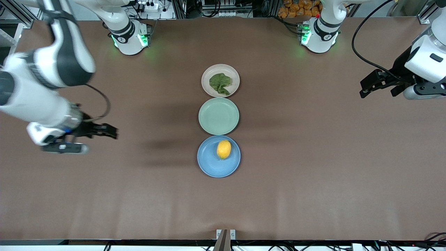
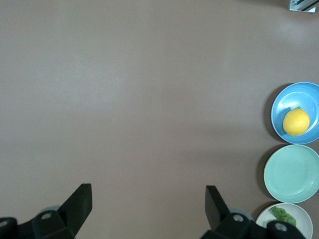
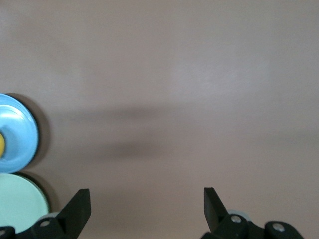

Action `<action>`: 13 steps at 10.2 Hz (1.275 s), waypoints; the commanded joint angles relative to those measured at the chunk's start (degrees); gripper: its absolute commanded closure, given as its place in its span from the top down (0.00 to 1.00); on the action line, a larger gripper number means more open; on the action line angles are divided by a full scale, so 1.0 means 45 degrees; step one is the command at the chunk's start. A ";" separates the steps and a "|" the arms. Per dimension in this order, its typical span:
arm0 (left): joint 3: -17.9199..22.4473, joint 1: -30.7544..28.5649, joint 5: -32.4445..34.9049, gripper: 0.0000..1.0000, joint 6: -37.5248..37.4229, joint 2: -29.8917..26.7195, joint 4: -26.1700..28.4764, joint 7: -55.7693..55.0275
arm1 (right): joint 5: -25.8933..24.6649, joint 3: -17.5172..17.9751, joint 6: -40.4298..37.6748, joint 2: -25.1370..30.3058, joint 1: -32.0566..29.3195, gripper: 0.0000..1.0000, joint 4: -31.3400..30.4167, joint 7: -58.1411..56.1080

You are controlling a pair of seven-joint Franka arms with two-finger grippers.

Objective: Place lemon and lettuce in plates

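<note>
The brown desk [image 1: 313,167] shows lemon [image 1: 223,149] on blue plate [image 1: 209,164], lettuce [image 1: 220,83] on beige plate [image 1: 208,87] (both settled). Left gripper [image 1: 366,91] and right gripper [image 1: 113,132], fingers spread empty, well apart from either; best retreat without brushing plates.

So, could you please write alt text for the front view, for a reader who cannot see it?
Three plates lie in a row mid-table: the beige-pink plate holding the lettuce farthest from the camera, an empty mint-green plate in the middle, and the blue plate holding the lemon nearest. The left gripper and right gripper hover with open fingers over bare table at their own ends.
</note>
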State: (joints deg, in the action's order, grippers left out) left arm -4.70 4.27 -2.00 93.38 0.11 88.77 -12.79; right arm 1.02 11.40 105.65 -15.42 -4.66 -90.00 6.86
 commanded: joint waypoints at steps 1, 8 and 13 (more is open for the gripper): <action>-0.0128 -0.0285 -0.0299 1.00 0.0207 -0.0337 0.0332 0.0186 | -0.0011 0.0201 -0.1749 0.0241 -0.0409 1.00 0.1166 -0.0802; -0.0321 -0.0440 -0.0318 1.00 0.0187 -0.0551 0.0390 0.0225 | -0.0187 0.0083 -0.4609 0.3092 -0.0410 1.00 0.1095 -0.0957; -0.0733 -0.0773 -0.0104 1.00 0.0148 -0.0532 0.0313 0.0167 | -0.0129 -0.0268 -0.3833 0.3544 -0.0118 1.00 0.0138 -0.0939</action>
State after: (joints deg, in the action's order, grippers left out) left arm -7.20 1.97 -2.00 93.50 -0.93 88.92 -12.79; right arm 0.84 10.72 86.74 -1.31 -6.06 -87.00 3.23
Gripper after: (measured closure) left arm 0.000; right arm 0.000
